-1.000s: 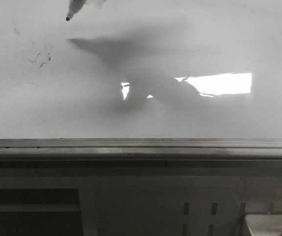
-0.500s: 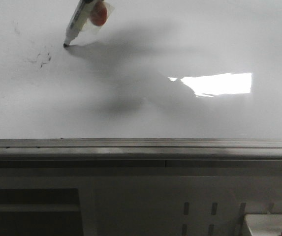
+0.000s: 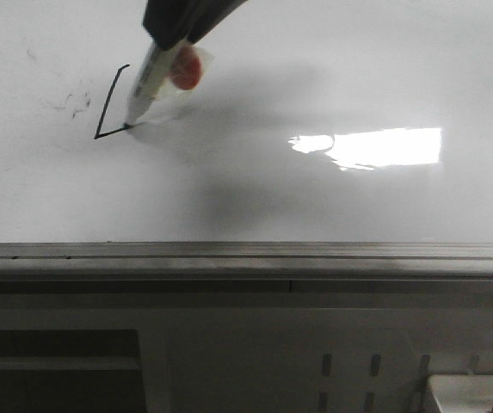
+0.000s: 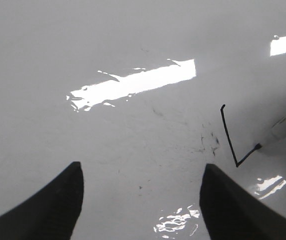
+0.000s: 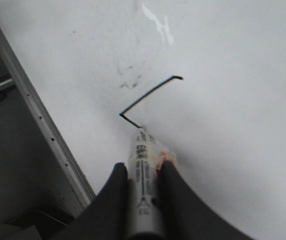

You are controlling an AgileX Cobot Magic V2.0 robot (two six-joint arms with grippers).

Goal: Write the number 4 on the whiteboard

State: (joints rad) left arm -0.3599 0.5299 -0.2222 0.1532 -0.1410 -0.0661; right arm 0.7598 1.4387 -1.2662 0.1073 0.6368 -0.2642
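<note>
The whiteboard (image 3: 332, 77) is glossy white with faint grey smudges (image 3: 72, 103) at upper left; the number 4 (image 3: 110, 103) is thin black; the marker (image 3: 147, 82) is white with an orange-red patch.

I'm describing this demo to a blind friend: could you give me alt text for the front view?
A marker, held by the right gripper, presses its tip on a glossy whiteboard, partway through the number 4: a slanted stroke and the start of a crossbar. Faint old smudges lie to its left.

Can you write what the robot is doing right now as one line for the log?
right pincer: shut on marker | tip on whiteboard | number 4: two strokes drawn | left pincer: open, holds nothing
</note>
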